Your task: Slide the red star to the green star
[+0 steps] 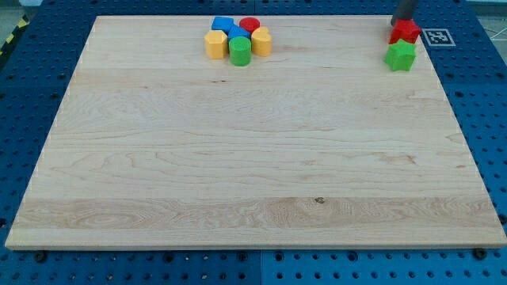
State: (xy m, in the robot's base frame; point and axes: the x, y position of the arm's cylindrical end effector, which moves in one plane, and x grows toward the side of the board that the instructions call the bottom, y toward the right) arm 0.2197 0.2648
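The red star [405, 32] lies near the view's top right corner of the wooden board [253, 158]. The green star [401, 56] lies just below it, and the two touch or nearly touch. My dark rod comes down from the view's top edge, and my tip [402, 21] sits right at the upper edge of the red star, on the side away from the green star.
A cluster of blocks sits at the view's top centre: a blue block [223, 24], a red cylinder [250, 25], a yellow block [215, 44], a green cylinder [240, 51], a yellow heart [261, 41]. A printed marker tag [437, 36] lies off the board's right edge.
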